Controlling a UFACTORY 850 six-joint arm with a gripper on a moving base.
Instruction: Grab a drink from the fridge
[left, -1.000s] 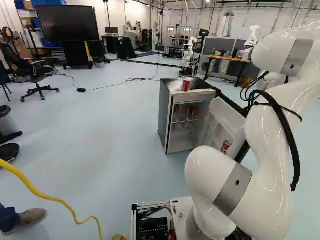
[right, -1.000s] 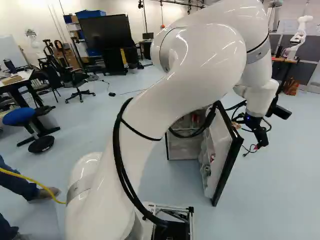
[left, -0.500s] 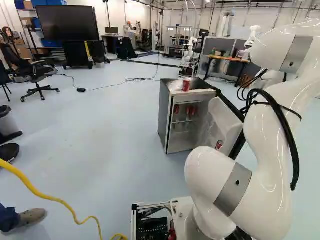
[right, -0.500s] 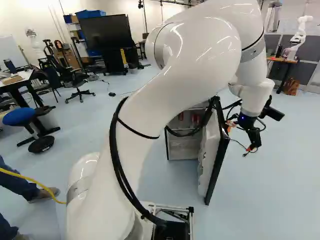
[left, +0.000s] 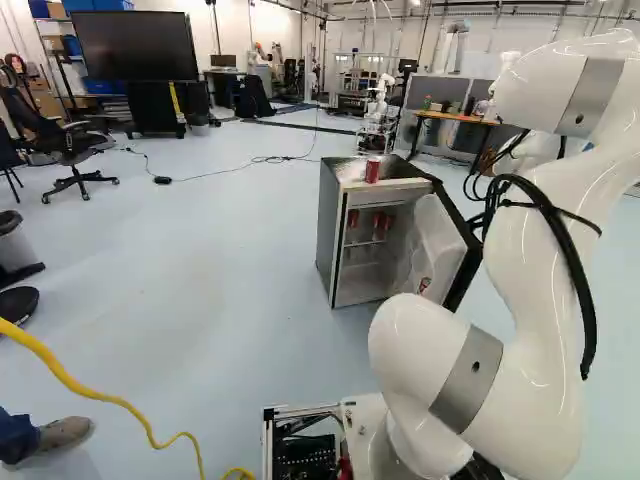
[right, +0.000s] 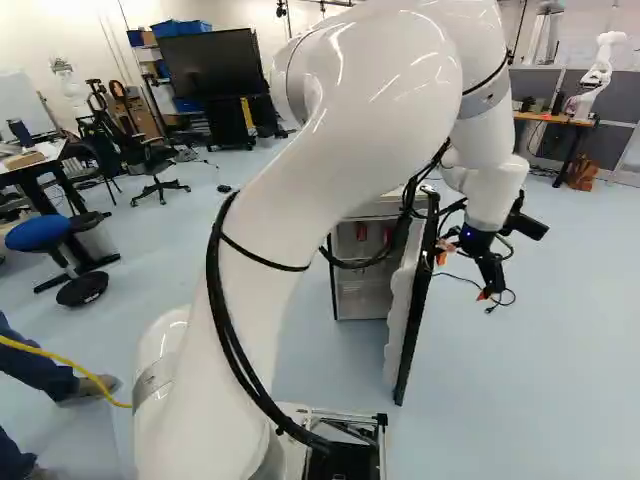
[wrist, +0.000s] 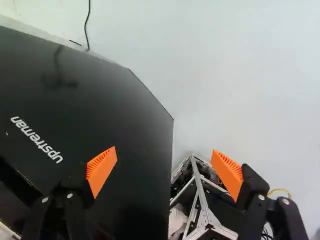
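Two fingers of the gripper (right: 463, 276) stand wide apart, outside the open fridge door (wrist: 125, 125); in the wrist view one finger shows against its black face, the other past its edge. A red can (left: 424, 285) sits at the door's inner side. Within the fridge (left: 327, 235), red cans (left: 378, 220) occupy a shelf. On its top, one upright red can (left: 372, 171) stands near the front edge. Farther off: a table (left: 457, 118) and another robot (right: 600, 65).
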